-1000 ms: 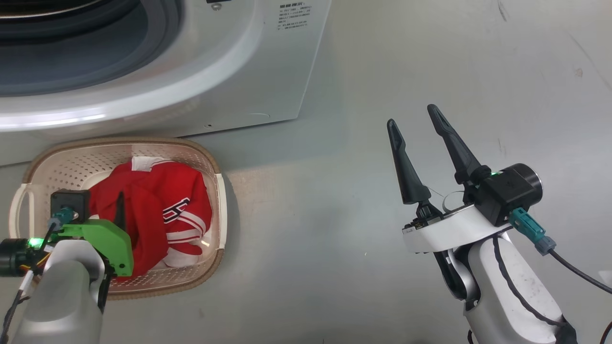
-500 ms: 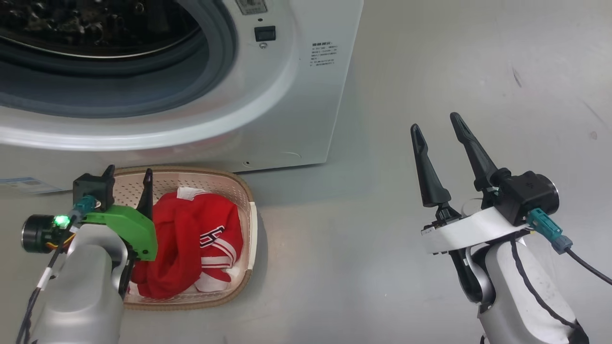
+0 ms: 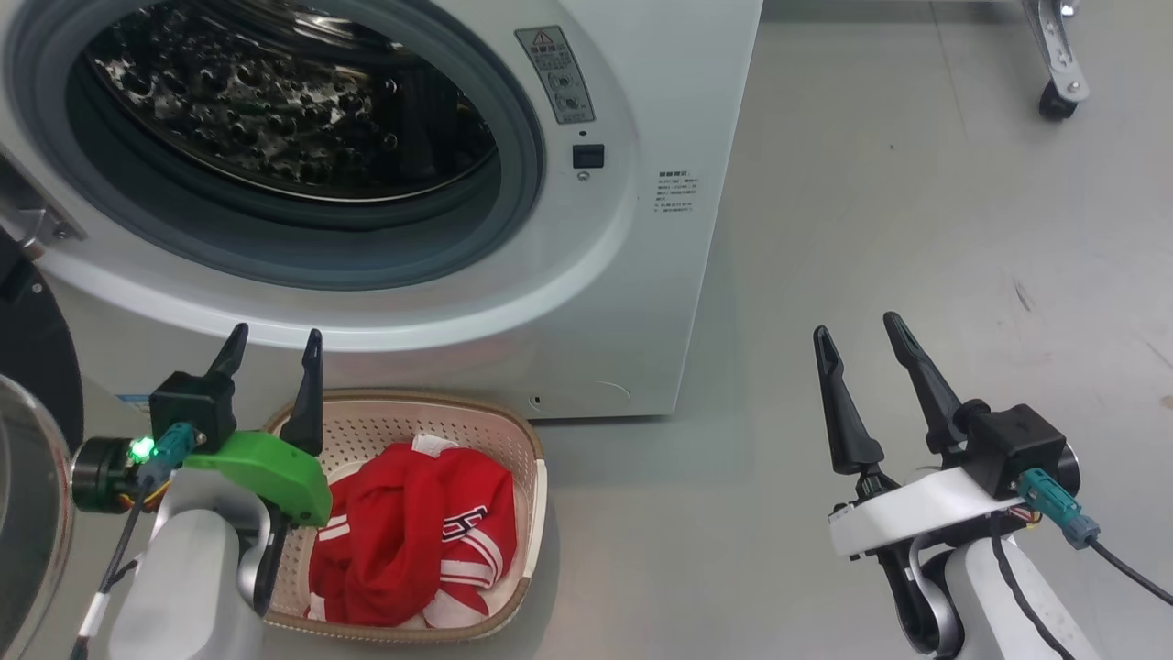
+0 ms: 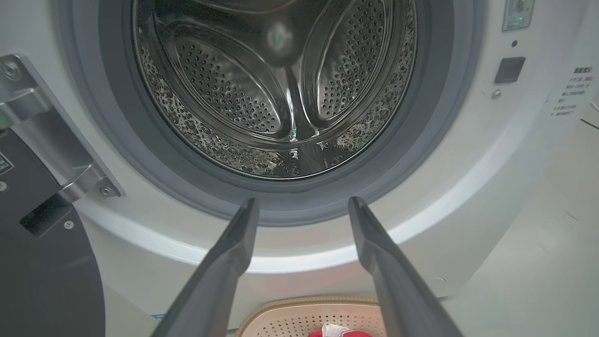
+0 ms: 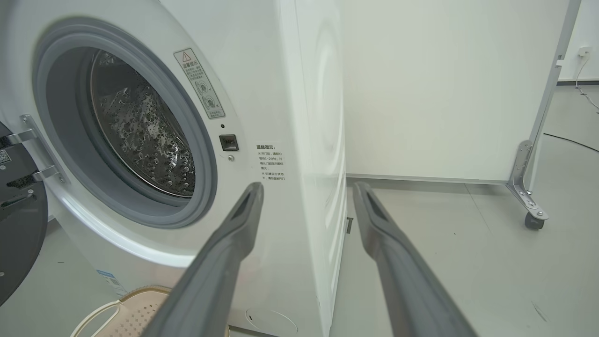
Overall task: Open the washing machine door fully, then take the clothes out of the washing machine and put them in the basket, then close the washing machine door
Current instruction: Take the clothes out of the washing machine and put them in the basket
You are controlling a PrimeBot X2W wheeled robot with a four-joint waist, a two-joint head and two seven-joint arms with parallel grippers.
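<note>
Your left hand [image 3: 277, 337] is out of the basket [image 3: 518, 435] now. A second ago its fingers hung down over the clothes [image 3: 412, 541]; now they point up towards the washing machine [image 3: 669, 275] from beside the basket's left end, spread wide and holding nothing. The head camera tilts up over the same second (so the whole scene slides down the head view, while basket and washer stay put), and that brings the steel drum [image 3: 275, 119] into sight. Your right hand [image 3: 856, 325] keeps its place off to the right above the bare floor [image 3: 825, 183], fingers just as wide apart and empty.

For you, this means the unloading looks done. The left wrist view looks straight into the drum and no cloth shows on its perforated wall. I judge that only the closing step is left: the washing machine door [image 3: 41, 357] stands swung open at the far left of the head view, with its black rim and a sliver of glass showing.

The clothes lie crumpled in the basket, which sits on the floor just in front of the washer's lower front. They make a bright red heap with white stripes, white trim poking out at the top and a black-and-white letter print facing up. As far as your left arm lets you see, nothing hangs over the brown rim.
</note>
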